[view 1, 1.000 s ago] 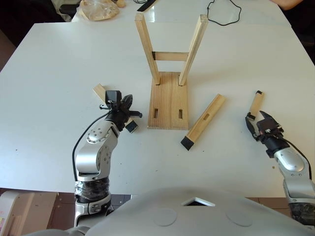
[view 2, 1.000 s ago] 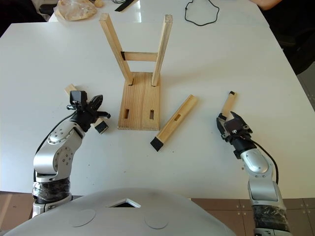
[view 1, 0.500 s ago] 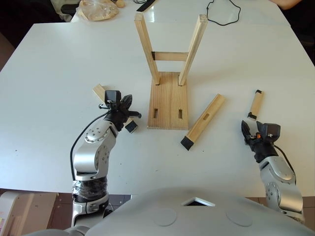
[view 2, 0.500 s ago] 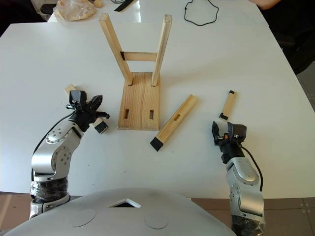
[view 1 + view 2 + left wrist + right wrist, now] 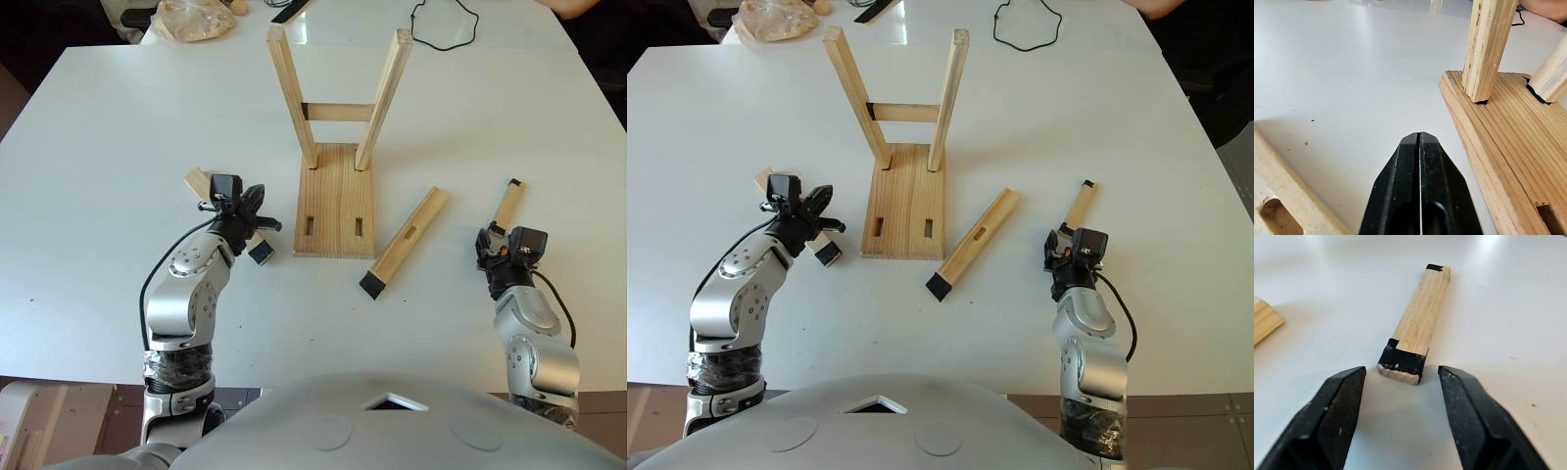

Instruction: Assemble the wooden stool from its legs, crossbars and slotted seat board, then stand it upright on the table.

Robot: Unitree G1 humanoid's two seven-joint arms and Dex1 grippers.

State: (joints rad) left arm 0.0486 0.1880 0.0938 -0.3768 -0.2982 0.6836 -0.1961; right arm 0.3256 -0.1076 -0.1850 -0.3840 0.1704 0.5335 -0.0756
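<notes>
On the white table [image 5: 118, 117], seen from the head, the pale slotted wooden seat board [image 5: 334, 201] is lying flat, carrying two upright wooden legs [image 5: 290, 93] joined by a crossbar [image 5: 339, 112]; a loose black-tipped wooden leg [image 5: 409, 240] is lying beside it. From the left wrist, the left gripper [image 5: 1420, 138] is holding nothing, fingers [image 5: 1403, 196] pressed together, near the board. From the right wrist, the right gripper [image 5: 1401, 372] is hanging half open, empty, a short black-tipped wooden bar [image 5: 1418, 325] lying just ahead.

Left gripper [image 5: 1420, 139] pressed closed; right gripper [image 5: 1400, 375] (held low) half open.
</notes>
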